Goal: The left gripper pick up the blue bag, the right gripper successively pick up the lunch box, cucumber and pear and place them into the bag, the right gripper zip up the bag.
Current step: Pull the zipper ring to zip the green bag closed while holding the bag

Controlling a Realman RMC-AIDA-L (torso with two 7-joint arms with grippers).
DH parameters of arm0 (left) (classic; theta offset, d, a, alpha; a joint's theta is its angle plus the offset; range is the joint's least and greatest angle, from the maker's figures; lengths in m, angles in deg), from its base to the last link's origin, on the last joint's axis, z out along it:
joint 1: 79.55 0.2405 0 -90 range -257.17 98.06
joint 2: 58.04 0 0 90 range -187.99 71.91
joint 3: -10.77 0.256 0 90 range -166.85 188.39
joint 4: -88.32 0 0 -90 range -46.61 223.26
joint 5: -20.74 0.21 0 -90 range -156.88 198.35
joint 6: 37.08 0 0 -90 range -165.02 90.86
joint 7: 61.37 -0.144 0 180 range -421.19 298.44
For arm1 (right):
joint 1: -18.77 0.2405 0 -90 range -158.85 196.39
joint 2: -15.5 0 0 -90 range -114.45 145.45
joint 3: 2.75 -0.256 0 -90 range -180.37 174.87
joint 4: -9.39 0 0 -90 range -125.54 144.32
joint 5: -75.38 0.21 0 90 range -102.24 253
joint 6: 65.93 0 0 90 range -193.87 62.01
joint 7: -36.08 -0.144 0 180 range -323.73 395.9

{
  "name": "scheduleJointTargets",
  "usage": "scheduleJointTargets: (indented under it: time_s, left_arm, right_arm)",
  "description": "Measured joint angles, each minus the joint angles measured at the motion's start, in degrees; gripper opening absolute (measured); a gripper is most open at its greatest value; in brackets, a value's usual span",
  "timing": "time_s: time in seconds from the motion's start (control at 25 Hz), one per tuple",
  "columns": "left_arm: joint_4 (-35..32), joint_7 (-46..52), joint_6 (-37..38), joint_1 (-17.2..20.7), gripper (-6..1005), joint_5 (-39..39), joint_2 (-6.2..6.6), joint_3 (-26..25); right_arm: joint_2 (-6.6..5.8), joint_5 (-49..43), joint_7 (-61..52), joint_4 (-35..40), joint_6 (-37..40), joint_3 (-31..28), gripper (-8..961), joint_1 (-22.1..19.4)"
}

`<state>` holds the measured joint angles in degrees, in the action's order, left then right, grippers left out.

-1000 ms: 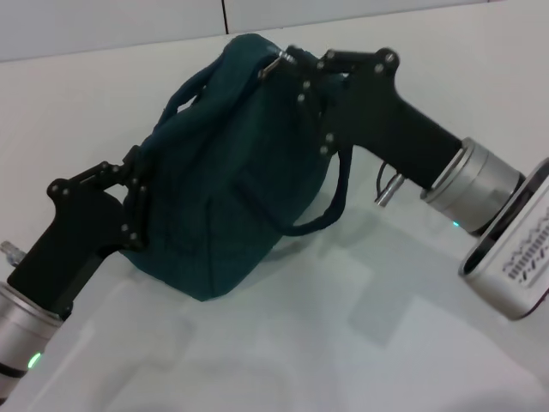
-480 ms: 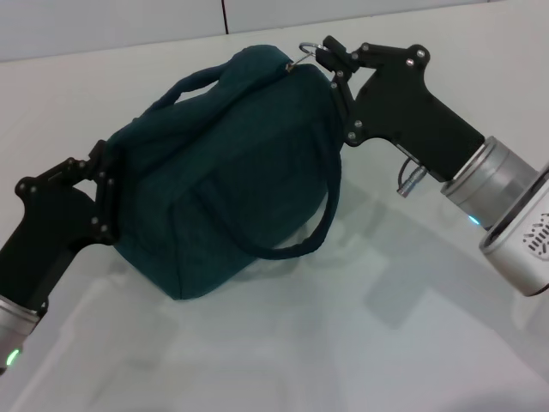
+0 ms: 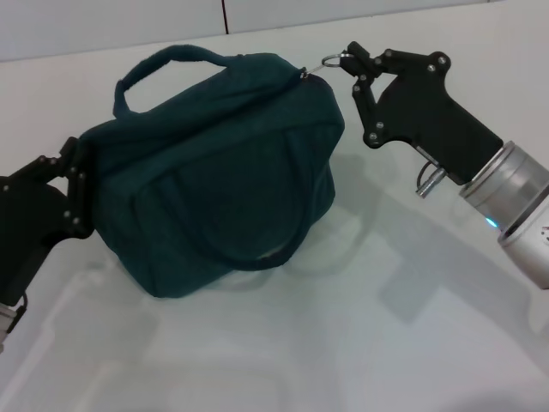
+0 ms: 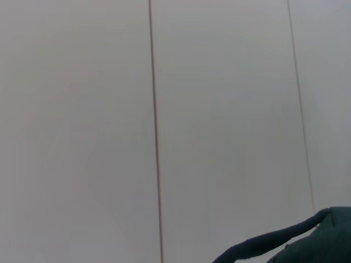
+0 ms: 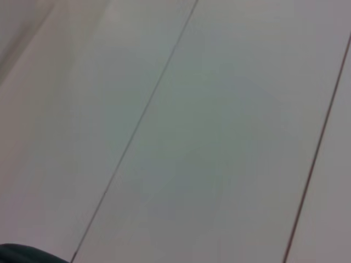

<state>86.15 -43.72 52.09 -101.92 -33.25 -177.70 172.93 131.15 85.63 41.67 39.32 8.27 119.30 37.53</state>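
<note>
**Zip-Closing Stage: Bag Held at Both Ends**

Item 1. The blue bag (image 3: 214,163): large dark teal fabric bag with two padded loop handles, one arched above the top, the other drooping down the near face. It rested on the white table (image 3: 343,343) between the two arms. Its top seam appeared closed along the whole length in view, so the zip run was judged at or near its end. The lunch box, cucumber and pear were not visible anywhere; presumably inside.

Item 2. The left gripper (image 3: 75,184): black two-fingered claw, pressed against the bag's left end. Its fingers looked pinched onto the fabric there, probably to anchor the bag against the pull of the zip.

Item 3. The right gripper (image 3: 353,58): black two-fingered claw on a silver wrist, at the bag's upper right corner. Its tips were closed on the metal ring pull (image 3: 333,59), which stood just clear of the corner, holding the slider taut at the end of its track.

Both wrist views showed mostly pale panelled surface.
</note>
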Motion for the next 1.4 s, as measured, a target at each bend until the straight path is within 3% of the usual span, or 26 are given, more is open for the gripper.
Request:
scheduleJointTargets:
  time_s: [0.44,0.6,0.92,1.08,1.4]
  left_arm:
    - [0.2,0.8,0.0,-0.7,22,-0.5,0.08,0.3]
    - [-0.2,1.4,0.3,-1.4,4,0.3,0.05,0.6]
    - [-1.5,10.5,3.9,-4.1,47,-2.8,0.03,0.0]
    - [3.5,25.3,4.6,-8.7,74,-0.6,0.7,0.8]
    - [21.9,54.9,10.6,-22.0,363,10.5,1.23,0.9]
  right_arm:
    - [-0.29,-0.3,-5.0,-0.4,-2.2,-1.5,14,-0.4]
    - [-0.27,-0.5,-5.1,-0.3,-2.3,-1.2,83,-0.2]
    - [-0.26,-0.5,-4.9,0.1,-2.1,-1.1,98,-0.2]
    - [-0.27,-0.6,-4.9,0.2,-1.8,-1.3,97,-0.2]
    - [-0.27,-0.6,-4.9,0.2,-1.6,-1.3,96,-0.2]
